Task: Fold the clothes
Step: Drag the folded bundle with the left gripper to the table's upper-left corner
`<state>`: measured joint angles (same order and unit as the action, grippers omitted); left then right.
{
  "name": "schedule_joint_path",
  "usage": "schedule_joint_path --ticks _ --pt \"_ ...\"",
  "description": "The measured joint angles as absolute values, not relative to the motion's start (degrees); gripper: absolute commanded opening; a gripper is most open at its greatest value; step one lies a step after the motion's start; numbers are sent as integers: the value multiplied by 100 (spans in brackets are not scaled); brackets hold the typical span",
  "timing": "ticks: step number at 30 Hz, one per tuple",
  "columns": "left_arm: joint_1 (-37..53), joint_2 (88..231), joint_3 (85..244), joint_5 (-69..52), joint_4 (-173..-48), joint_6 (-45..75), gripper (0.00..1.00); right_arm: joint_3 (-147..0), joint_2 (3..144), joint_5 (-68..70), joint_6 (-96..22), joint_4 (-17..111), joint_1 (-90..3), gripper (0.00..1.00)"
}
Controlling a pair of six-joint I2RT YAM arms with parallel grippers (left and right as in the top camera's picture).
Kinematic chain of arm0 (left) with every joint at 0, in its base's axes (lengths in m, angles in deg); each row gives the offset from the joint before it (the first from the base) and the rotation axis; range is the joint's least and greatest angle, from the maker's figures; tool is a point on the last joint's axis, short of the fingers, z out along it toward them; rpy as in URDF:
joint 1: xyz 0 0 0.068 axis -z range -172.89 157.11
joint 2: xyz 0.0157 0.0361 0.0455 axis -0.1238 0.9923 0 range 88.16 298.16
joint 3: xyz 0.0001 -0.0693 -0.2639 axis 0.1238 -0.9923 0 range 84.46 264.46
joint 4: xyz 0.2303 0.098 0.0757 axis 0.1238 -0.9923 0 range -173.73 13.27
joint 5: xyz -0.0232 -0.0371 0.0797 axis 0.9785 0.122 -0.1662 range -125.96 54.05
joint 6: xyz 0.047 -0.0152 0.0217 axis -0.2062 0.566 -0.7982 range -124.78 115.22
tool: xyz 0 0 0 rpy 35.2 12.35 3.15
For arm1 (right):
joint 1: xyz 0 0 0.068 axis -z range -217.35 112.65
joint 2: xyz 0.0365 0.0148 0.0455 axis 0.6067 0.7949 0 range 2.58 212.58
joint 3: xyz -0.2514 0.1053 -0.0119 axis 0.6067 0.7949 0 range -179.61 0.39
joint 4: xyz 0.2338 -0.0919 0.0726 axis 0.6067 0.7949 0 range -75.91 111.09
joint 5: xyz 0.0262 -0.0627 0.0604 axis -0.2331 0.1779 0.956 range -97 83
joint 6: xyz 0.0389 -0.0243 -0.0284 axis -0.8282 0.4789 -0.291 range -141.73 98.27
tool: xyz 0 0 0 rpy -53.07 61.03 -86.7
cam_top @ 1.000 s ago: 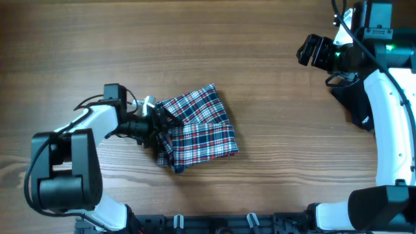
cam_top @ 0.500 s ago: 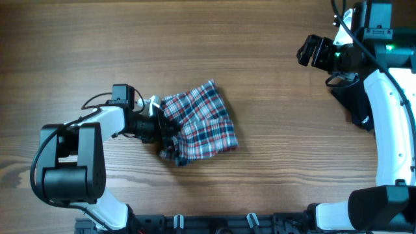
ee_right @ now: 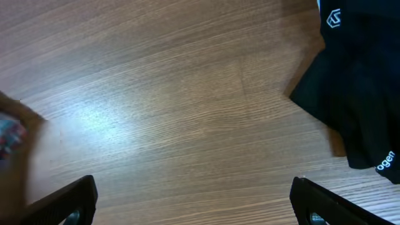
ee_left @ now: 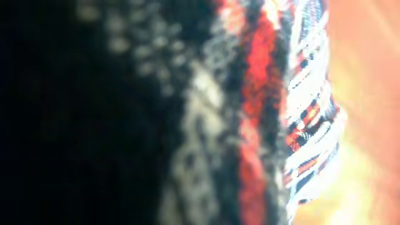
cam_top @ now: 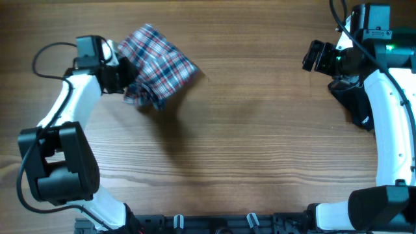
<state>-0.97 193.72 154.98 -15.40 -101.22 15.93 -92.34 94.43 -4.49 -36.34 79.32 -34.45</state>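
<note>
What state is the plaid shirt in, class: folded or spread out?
Folded. The shirt is a small layered bundle, not laid open, and the left claw grips it at one edge.

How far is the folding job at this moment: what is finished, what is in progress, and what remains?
Done, it seems: the plaid shirt is already a compact folded bundle. In hand: the left jaws grip that bundle at its edge, apparently lifted above the table. Left: the black garment looks unfolded at the right side, and the right jaws hang open and empty near it.
</note>
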Motion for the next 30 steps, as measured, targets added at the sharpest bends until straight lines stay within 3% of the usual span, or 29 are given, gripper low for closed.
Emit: schedule_joint_path --ticks 19,30 --pt "-1047 20421 15505 -2403 -7744 3475 4 -9234 9443 -452 -3634 8535 -3445 100" --pt "-1614 20581 15505 -2735 -6885 3844 4 -9234 9443 -452 -3636 8607 -3445 100"
